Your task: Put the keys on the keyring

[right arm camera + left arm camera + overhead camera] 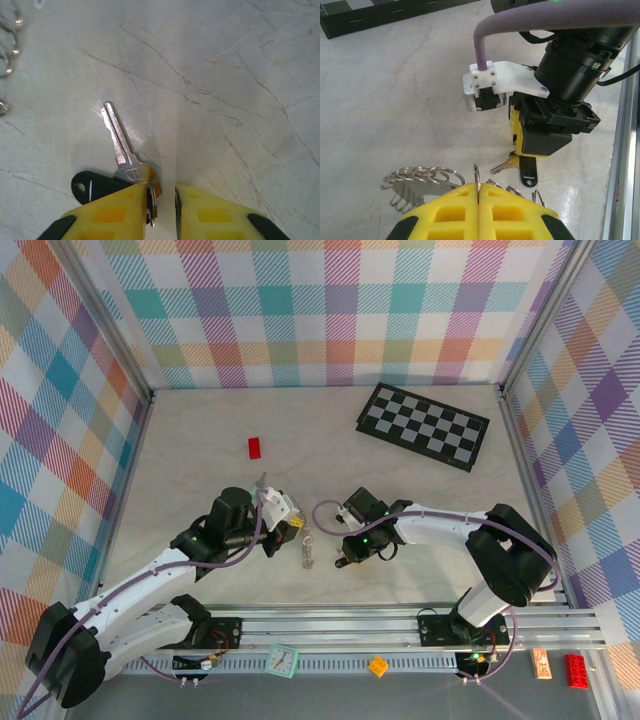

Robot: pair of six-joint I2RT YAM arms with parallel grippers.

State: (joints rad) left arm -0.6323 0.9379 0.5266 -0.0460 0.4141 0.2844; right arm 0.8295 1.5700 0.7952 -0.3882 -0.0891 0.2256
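Nearest, the right fingers (179,196) stand slightly parted at the key's head and do not look clamped on it. The key (119,137) lies flat on the bench (240,100), blade running left toward the keyring (422,177). Just beyond, the left fingers (479,189) are clenched on one ring of it. The right arm is nearer the key.

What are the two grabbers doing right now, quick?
Left gripper: shut on the keyring.
Right gripper: slightly open, the key by one finger, not pinched.
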